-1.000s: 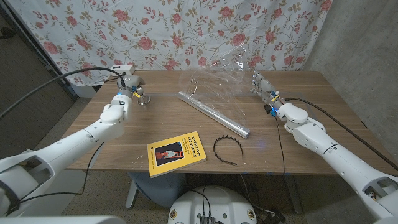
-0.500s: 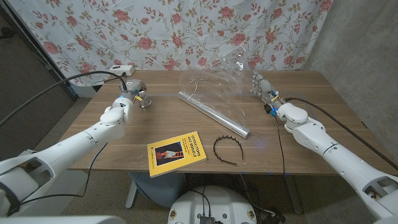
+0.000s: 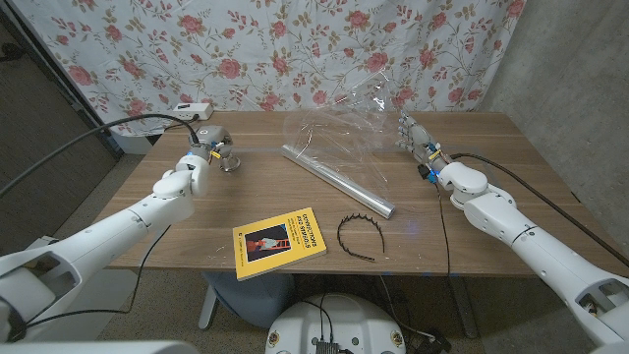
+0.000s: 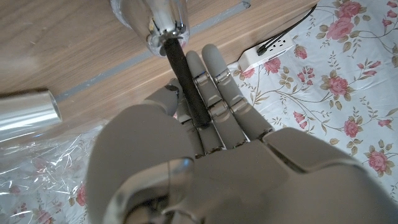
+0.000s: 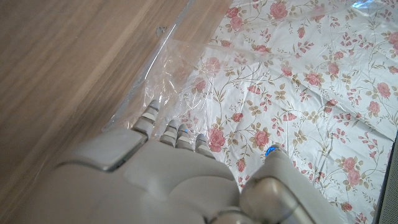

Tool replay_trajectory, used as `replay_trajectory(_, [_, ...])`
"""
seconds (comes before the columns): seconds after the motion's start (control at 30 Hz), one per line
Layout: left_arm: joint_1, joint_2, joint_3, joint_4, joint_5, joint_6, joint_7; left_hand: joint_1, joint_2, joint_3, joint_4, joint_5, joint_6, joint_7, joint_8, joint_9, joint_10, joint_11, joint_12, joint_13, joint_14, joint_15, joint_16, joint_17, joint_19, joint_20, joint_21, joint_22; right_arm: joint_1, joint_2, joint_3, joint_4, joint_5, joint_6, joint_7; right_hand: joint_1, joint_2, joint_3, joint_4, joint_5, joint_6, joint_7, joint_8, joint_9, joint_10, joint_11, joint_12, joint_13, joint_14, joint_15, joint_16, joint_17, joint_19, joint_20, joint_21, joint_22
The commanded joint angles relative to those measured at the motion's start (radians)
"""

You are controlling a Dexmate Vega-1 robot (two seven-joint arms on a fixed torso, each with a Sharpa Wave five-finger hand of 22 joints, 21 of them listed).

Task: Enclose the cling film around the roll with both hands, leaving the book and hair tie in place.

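At the film's (image 3: pixel 344 133) far corner your right hand (image 3: pixel 413 136) is open and still, while your left hand (image 3: pixel 208 147) waits open-fingered.

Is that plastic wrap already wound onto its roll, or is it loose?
Partly loose. The cling film stands up crumpled and spread behind the roll, which lies on the table with film still wound around it.
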Motion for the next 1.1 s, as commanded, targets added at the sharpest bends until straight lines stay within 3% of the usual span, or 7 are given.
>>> replay_trajectory(0.03, [0.059, -0.001, -0.063, -0.017, -0.025, -0.076, 0.178, 0.026, 0.000, 0.002, -0.008, 0.008, 0.004, 0.019, 0.005, 0.000, 0.002, 0.012, -0.009, -0.006, 0.020, -0.001, 0.007, 0.000, 0.012, -0.005, 0.016, 0.002, -0.004, -0.003, 0.003, -0.007, 0.005, 0.003, 0.006, 0.004, 0.009, 0.003, -0.001, -0.003, 0.006, 0.000, 0.008, 0.002, 0.000, 0.000, 0.006, 0.001, -0.005, 0.003, -0.004, 0.006, 0.008, 0.005, 0.005, 0.001])
replay_trajectory(0.3, [0.104, -0.017, -0.139, -0.037, -0.138, -0.172, 0.242, 0.038, -0.004, 0.000, -0.006, 0.009, 0.001, 0.028, 0.000, -0.003, 0.003, 0.028, -0.018, -0.013, 0.028, 0.000, 0.006, -0.004, 0.008, -0.005, 0.025, 0.000, -0.006, -0.004, 0.002, -0.011, 0.006, 0.000, 0.006, 0.004, 0.010, 0.003, -0.001, -0.003, 0.007, -0.001, 0.007, 0.002, 0.001, -0.001, 0.006, 0.001, -0.004, 0.003, -0.004, 0.006, 0.010, 0.003, 0.006, 0.001])
replay_trajectory(0.53, [0.140, -0.046, -0.204, -0.032, -0.265, -0.295, 0.271, 0.044, -0.009, -0.001, -0.004, 0.011, 0.004, 0.030, -0.002, -0.006, 0.002, 0.025, -0.026, -0.019, 0.020, 0.002, -0.003, -0.010, -0.002, -0.004, 0.030, -0.002, -0.006, -0.001, 0.001, -0.011, 0.004, 0.002, 0.002, 0.003, 0.011, 0.003, -0.001, -0.003, 0.006, 0.000, 0.006, 0.002, 0.000, -0.001, 0.006, 0.001, -0.005, 0.003, -0.004, 0.006, 0.010, 0.003, 0.006, 0.001])
replay_trajectory(0.73, [0.160, -0.070, -0.251, -0.028, -0.375, -0.395, 0.253, 0.047, -0.011, -0.003, 0.001, 0.012, 0.007, 0.017, -0.004, -0.009, 0.004, 0.014, -0.034, -0.026, 0.016, 0.002, -0.010, -0.016, -0.012, -0.003, 0.034, -0.006, -0.007, 0.002, 0.003, -0.010, 0.002, 0.010, -0.002, 0.003, 0.011, 0.003, -0.002, -0.003, 0.006, 0.000, 0.006, 0.002, 0.001, -0.001, 0.006, 0.001, -0.005, 0.003, -0.004, 0.006, 0.010, 0.002, 0.006, 0.001])
replay_trajectory(0.87, [0.170, -0.093, -0.260, -0.045, -0.369, -0.382, 0.290, 0.049, -0.012, -0.003, 0.001, 0.012, 0.011, 0.021, -0.004, -0.010, 0.006, 0.021, -0.036, -0.028, 0.015, 0.002, -0.012, -0.017, -0.015, -0.002, 0.036, -0.008, -0.006, 0.003, 0.002, -0.007, 0.000, 0.017, 0.000, 0.003, 0.011, 0.003, -0.002, -0.003, 0.006, 0.000, 0.006, 0.002, 0.002, -0.001, 0.006, 0.001, -0.005, 0.003, -0.004, 0.006, 0.010, 0.003, 0.006, 0.001])
replay_trajectory(0.97, [0.176, -0.106, -0.269, -0.045, -0.389, -0.401, 0.295, 0.058, -0.014, -0.002, 0.000, 0.013, 0.014, 0.040, -0.005, -0.011, 0.010, 0.035, -0.042, -0.034, 0.016, 0.002, -0.015, -0.021, -0.009, 0.000, 0.044, -0.013, -0.008, 0.004, 0.004, -0.009, 0.004, 0.015, -0.001, 0.002, 0.011, 0.003, -0.002, -0.003, 0.007, 0.000, 0.006, 0.002, 0.001, -0.001, 0.006, 0.001, -0.004, 0.003, -0.004, 0.006, 0.013, 0.000, 0.007, 0.001])
replay_trajectory(1.1, [0.178, -0.106, -0.265, -0.053, -0.372, -0.400, 0.301, 0.064, -0.016, -0.002, -0.001, 0.015, 0.024, 0.035, -0.003, -0.013, 0.015, 0.040, -0.046, -0.039, 0.020, 0.003, -0.016, -0.022, -0.006, 0.000, 0.049, -0.018, -0.010, 0.003, 0.006, -0.011, 0.005, 0.013, -0.003, 0.000, 0.011, 0.002, -0.001, -0.003, 0.007, 0.000, 0.005, 0.002, 0.001, -0.001, 0.006, 0.001, -0.005, 0.002, -0.003, 0.007, 0.017, 0.000, 0.008, 0.001])
